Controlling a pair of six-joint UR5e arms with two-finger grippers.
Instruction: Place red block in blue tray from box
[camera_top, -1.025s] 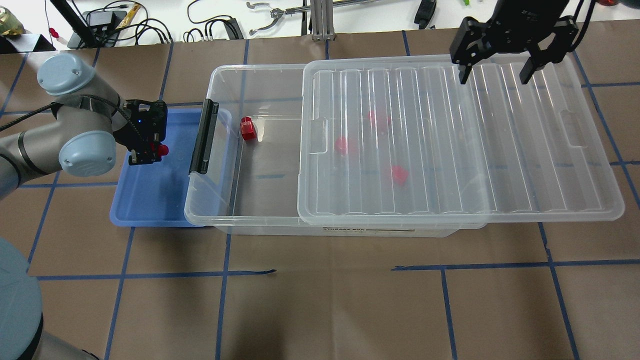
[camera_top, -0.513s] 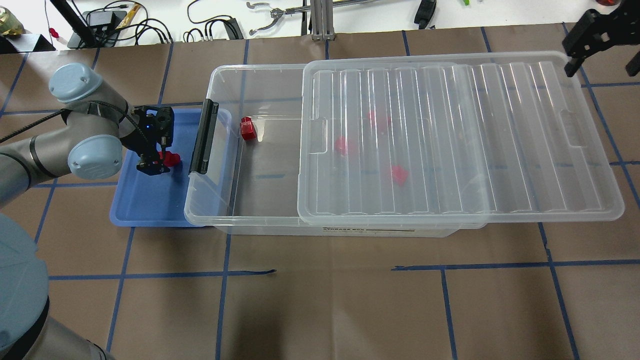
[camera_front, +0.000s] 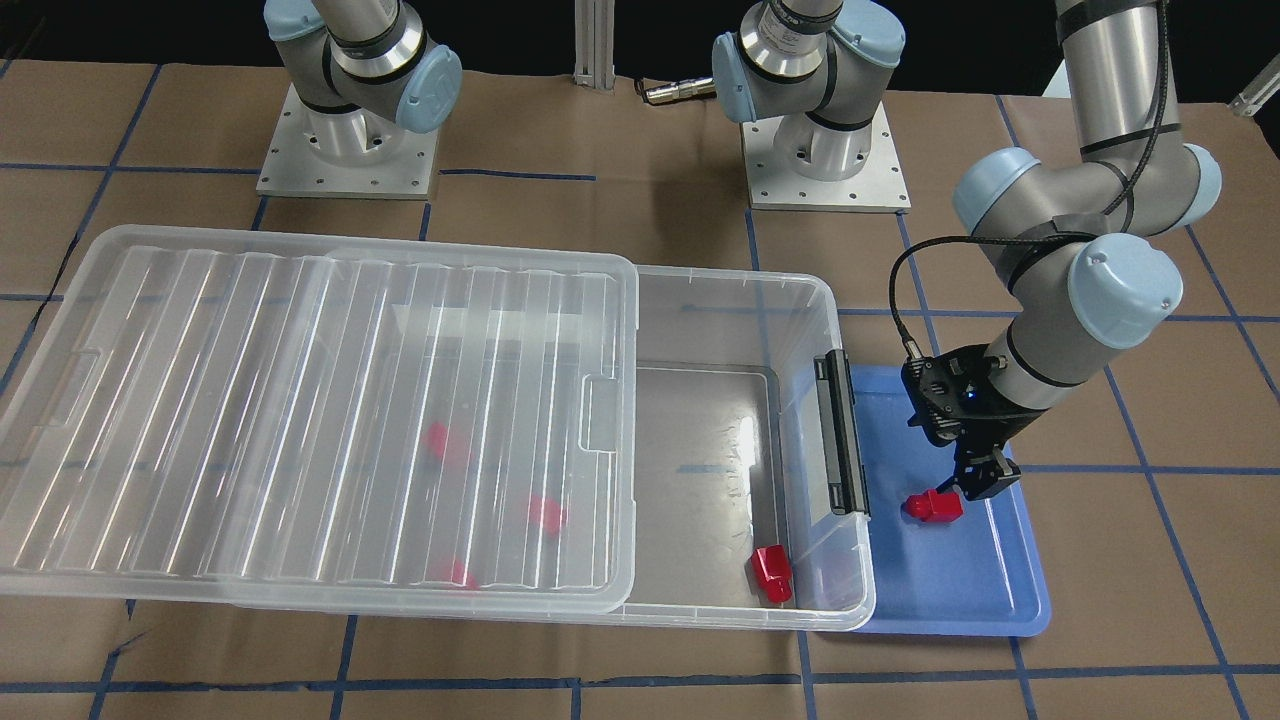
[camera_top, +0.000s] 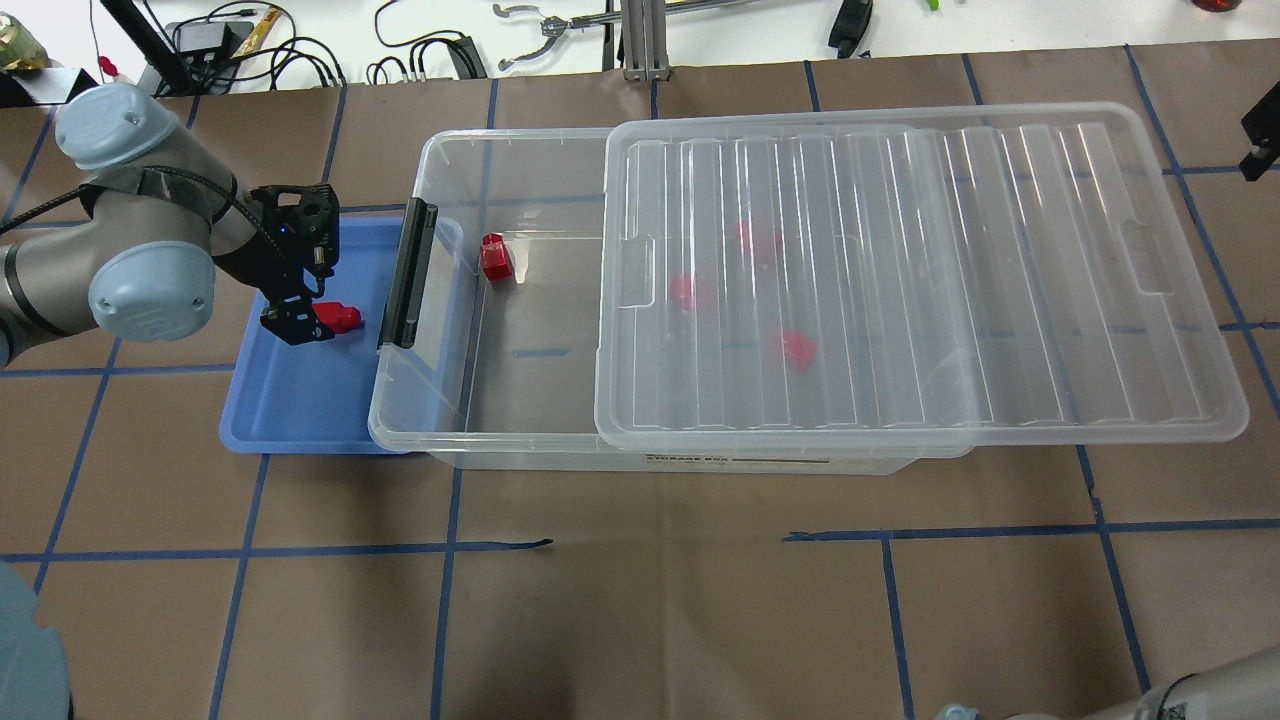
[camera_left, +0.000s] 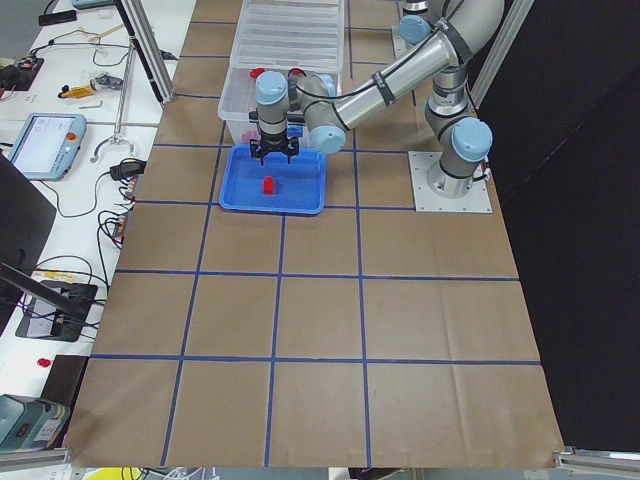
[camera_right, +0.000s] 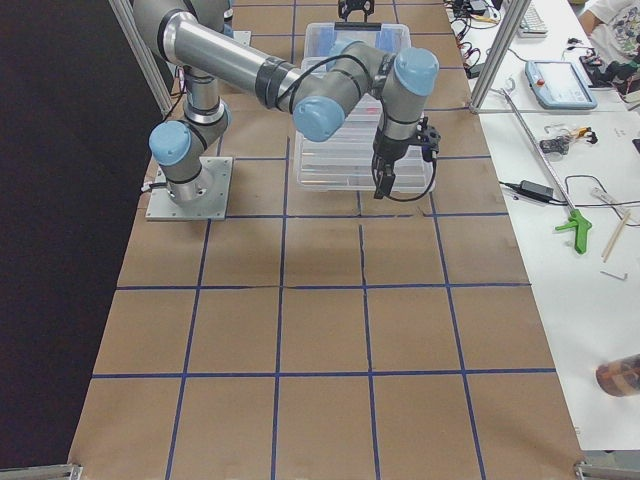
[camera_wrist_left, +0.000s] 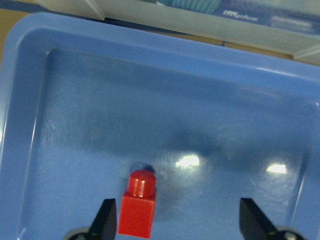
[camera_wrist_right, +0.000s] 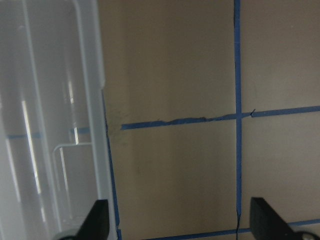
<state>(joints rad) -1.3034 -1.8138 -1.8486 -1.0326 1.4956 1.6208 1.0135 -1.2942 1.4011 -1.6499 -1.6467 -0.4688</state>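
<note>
Three blocks (camera_top: 757, 238) under the lid (camera_top: 900, 270) are just pink smears through its ribbed clear plastic, and I can't read their shapes. The right gripper (camera_wrist_right: 180, 222) is cut off at the overhead's right edge. My wrist feed shows it released, fingers spread wide over brown paper just off the lid's end. The tray (camera_top: 300, 400) is smooth blue with rounded corners and a raised rim. One long edge is tucked under the box (camera_top: 440, 150) rim and black latch (camera_top: 407, 272), so that side is hidden. The red block (camera_wrist_left: 138, 210) is glossy and looks to lie on its side on the tray floor, about midway and nearer the edge away from the box, stub toward the box. The left gripper (camera_wrist_left: 177, 222) hangs released over it. One finger is just beside the block, and I can't tell if it touches; the other is well apart. The lid overhangs the box's far end, leaving a strip open at the latch end. A fourth block (camera_top: 494, 258) sits there, in the corner farthest from the robot.
</note>
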